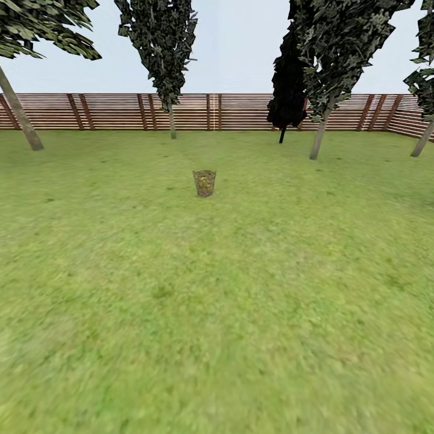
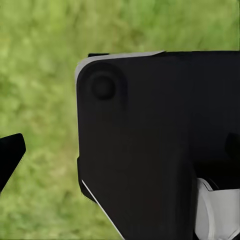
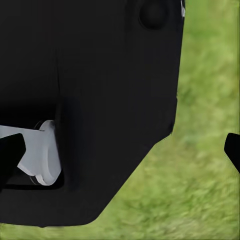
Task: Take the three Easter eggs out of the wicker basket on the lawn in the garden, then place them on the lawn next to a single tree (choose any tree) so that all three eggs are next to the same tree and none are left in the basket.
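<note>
**Basket ahead, approach not yet made**

We stand on the lawn (image 1: 217, 313), a wide flat stretch of mottled green grass that takes up most of the head view, closed at the far side by the fence (image 1: 241, 111) of horizontal brown slats under a pale sky. Several trees line that far edge — a leaning pale trunk at far left (image 1: 21, 114), another thick pale trunk to the right (image 1: 318, 140), and a thin-stemmed dark columnar tree (image 1: 288, 78) beside it.

The wicker basket (image 1: 204, 182) stands upright on open grass, well apart from us and from every tree. Yellow shows through its weave, likely the eggs, but they are too small to tell apart.

We judge the task at its opening step: reaching the basket. The next move calls for driving forward until it sits within arm's reach.

Both wrist views look down past dark robot housing onto grass. Each shows dark tips at the frame's edges — we cannot tell whether either claw is spread or closed; nothing appears held.
</note>
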Controlling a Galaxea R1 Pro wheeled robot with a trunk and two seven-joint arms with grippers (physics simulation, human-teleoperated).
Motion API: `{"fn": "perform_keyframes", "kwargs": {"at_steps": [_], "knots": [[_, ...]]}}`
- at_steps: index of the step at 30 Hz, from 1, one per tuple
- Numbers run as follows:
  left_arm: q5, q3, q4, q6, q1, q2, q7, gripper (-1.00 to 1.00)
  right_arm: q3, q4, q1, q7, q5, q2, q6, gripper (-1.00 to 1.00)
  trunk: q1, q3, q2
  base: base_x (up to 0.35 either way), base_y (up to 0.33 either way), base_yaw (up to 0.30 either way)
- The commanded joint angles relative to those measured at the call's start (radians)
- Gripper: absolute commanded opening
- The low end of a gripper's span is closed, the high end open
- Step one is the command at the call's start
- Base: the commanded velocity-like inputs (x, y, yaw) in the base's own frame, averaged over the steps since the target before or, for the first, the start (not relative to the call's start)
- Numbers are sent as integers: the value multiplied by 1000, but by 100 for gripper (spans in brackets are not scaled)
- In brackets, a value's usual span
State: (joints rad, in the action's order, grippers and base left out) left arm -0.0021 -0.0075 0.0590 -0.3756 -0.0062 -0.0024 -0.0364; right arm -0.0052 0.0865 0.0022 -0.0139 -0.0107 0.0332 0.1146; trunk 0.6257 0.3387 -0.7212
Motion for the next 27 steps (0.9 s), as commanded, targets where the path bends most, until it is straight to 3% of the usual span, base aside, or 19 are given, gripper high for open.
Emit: {"fn": "perform_keyframes", "kwargs": {"at_steps": [1,27], "knots": [[0,0,-1,-3,-1,0,-2,100,-1,1,0,-1,-1,0,2,100,1,1,-1,257,0,0],[1,2,-1,-3,-1,0,-2,100,0,1,1,-1,0,3,2,100,1,1,-1,248,0,0]]}}
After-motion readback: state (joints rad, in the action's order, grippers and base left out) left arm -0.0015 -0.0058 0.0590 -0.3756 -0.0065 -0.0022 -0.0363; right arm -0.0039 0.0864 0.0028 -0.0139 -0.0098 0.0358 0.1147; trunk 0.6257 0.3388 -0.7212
